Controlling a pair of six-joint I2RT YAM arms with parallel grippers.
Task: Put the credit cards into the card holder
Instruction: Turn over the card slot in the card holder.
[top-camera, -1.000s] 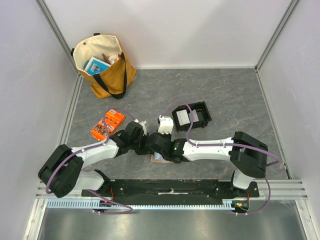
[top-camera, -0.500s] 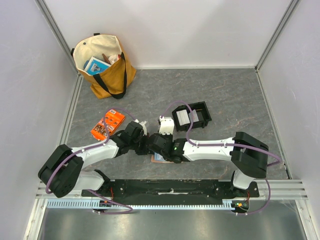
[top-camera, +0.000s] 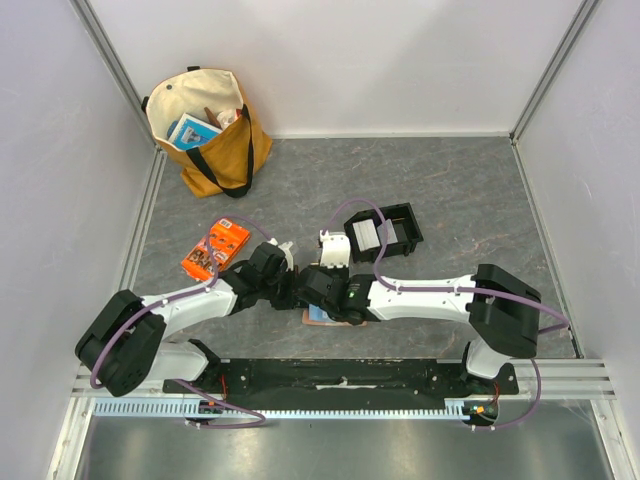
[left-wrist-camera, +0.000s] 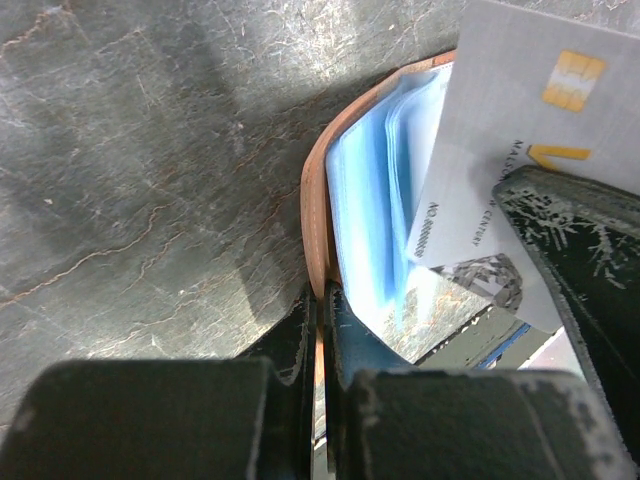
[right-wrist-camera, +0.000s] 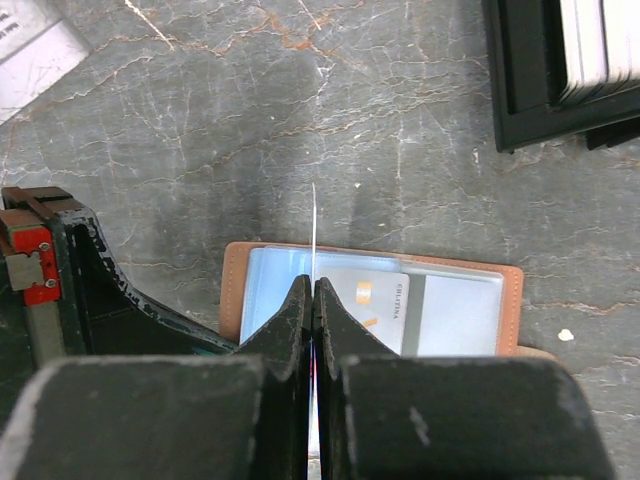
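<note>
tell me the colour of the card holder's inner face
The card holder is light blue inside; clearest in the left wrist view.

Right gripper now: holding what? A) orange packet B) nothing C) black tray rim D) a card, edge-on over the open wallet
D: in the right wrist view the right gripper is shut on a thin credit card standing edge-on above the open card holder.

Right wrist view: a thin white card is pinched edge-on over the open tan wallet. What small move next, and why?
Probably ease the right gripper down so the thin white card enters a light-blue slot of the tan-brown leather wallet: the card stands edge-on over the open face, and the left gripper pins the wallet's brown edge.
</note>
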